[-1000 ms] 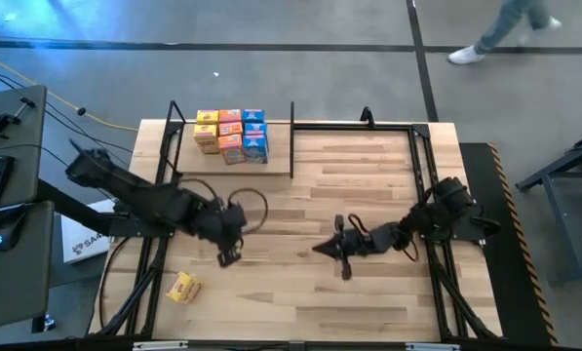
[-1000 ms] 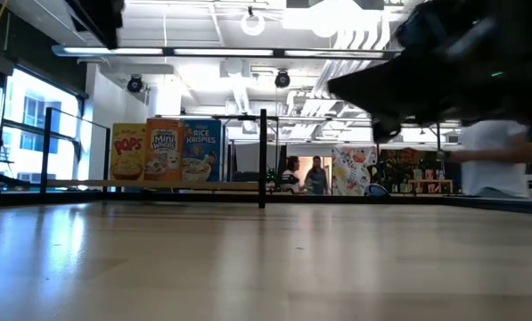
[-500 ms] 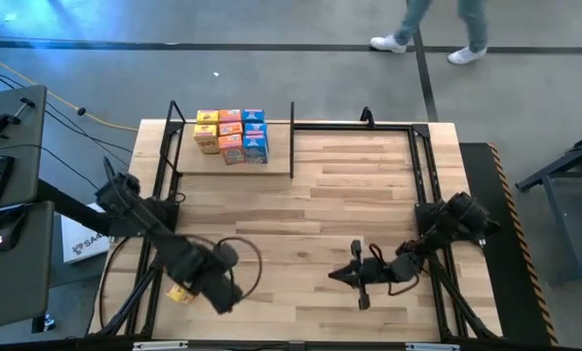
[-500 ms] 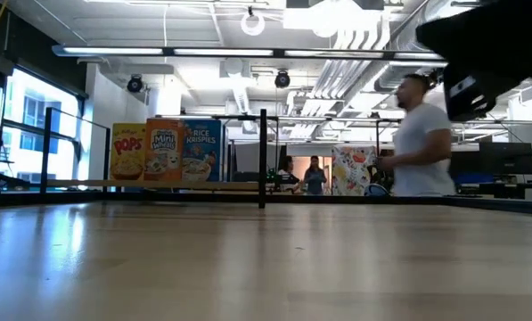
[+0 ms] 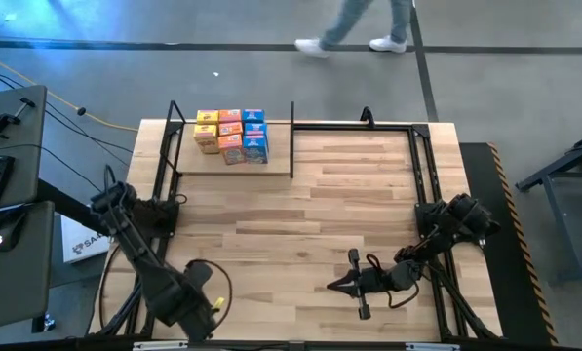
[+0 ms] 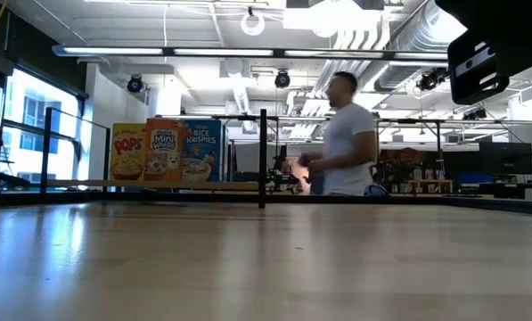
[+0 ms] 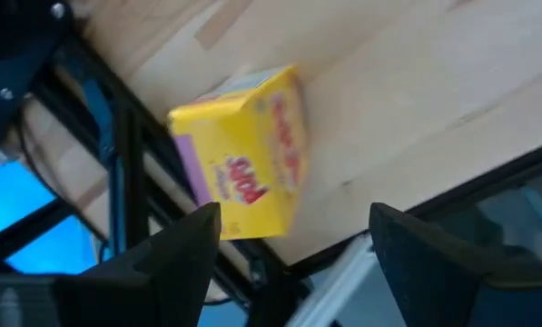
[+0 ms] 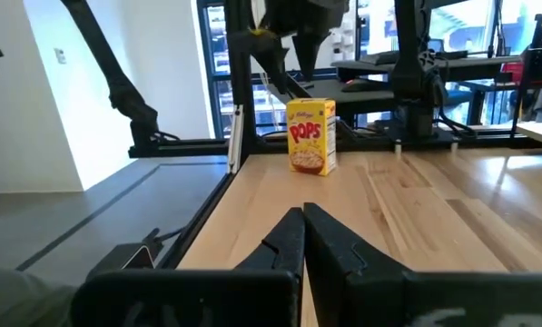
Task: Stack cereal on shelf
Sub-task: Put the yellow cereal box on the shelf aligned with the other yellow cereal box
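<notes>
A yellow cereal box [image 7: 243, 154] stands upright on its bottom at the table's near left corner [image 8: 310, 134]. My left gripper [image 7: 298, 263] hangs open just above it, pointing down, one finger on each side, clear of the box. In the high view the left arm hides all of the box [image 5: 215, 303]. My right gripper [image 5: 334, 285] is shut and empty, lying level near the near edge and pointing toward the table's left. Several yellow, orange and blue cereal boxes [image 5: 230, 135] stand on the shelf [image 5: 271, 168] at the far left.
Black frame rails run beside the yellow box along the table's left edge [image 7: 116, 173] and near edge. A shelf post [image 5: 291, 136] stands right of the stacked boxes. A person [image 6: 346, 134] walks past beyond the far edge. Bare wood lies between the arms [image 5: 300, 224].
My left gripper has swung from the table's middle left to the near left corner, above the yellow box, and has tipped to point down. My right gripper has gone toward the near edge, staying level. The yellow box has stayed put.
</notes>
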Controlling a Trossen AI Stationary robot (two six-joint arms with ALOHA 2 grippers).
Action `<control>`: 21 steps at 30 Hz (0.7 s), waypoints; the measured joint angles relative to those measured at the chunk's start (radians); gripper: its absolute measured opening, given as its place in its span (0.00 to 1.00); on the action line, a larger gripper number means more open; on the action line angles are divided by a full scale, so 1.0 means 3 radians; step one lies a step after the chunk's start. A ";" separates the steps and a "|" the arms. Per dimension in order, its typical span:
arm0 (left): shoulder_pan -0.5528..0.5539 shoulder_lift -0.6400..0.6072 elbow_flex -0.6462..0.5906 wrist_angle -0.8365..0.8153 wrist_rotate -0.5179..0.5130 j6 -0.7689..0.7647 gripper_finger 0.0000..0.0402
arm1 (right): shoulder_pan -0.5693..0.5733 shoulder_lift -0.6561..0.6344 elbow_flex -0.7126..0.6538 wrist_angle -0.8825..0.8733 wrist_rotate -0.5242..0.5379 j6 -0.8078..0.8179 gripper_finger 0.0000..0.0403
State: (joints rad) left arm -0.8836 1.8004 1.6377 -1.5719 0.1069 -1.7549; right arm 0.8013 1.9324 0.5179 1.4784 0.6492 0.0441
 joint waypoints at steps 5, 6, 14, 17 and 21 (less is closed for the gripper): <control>-0.0103 -0.0098 -0.0261 0.0008 0.0015 -0.0106 0.68 | -0.0009 0.0000 0.0000 0.0000 -0.0009 0.0001 0.00; -0.0120 -0.0135 -0.0332 0.0024 0.0018 -0.0137 0.68 | -0.0009 0.0000 0.0000 0.0000 -0.0011 0.0001 0.00; -0.0203 -0.0597 -0.1031 0.0723 -0.0082 -0.0525 0.68 | -0.0009 0.0000 0.0000 0.0000 -0.0011 0.0010 0.00; -0.0237 -0.0711 -0.1255 0.0794 -0.0062 -0.0673 0.68 | -0.0009 0.0000 0.0000 0.0000 -0.0011 0.0011 0.00; -0.0250 -0.0741 -0.1375 0.0903 -0.0051 -0.0711 0.68 | -0.0009 0.0000 0.0000 0.0000 -0.0009 0.0012 0.00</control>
State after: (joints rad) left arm -0.9585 1.5780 1.2252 -1.3010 0.0918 -1.9683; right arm 0.7986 1.9324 0.5179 1.4784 0.6464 0.0478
